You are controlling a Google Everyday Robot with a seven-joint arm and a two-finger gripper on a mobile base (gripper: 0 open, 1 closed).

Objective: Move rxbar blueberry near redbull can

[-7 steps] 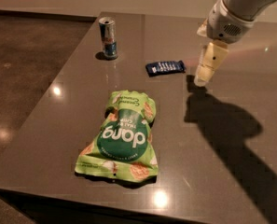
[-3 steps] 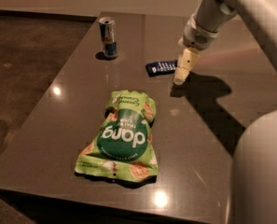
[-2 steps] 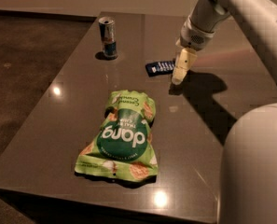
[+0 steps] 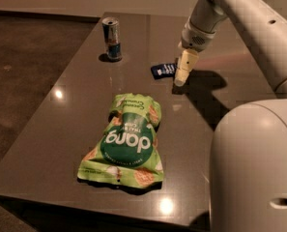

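Note:
The rxbar blueberry (image 4: 162,70), a small flat dark blue wrapper, lies on the dark table (image 4: 70,110) at the middle back. The redbull can (image 4: 112,38) stands upright to the bar's left, further back, well apart from it. My gripper (image 4: 181,75) points down at the bar's right end, hiding that end. I cannot tell whether it touches the bar. The white arm reaches in from the upper right.
A large green "dang" chip bag (image 4: 128,141) lies flat in the middle of the table, in front of the bar. The table's left edge (image 4: 41,105) runs diagonally and its front edge is near the bottom. The robot's white body (image 4: 254,168) fills the lower right.
My gripper has moved left from the table's right part to the bar's right end. The bar, the can and the bag have not moved.

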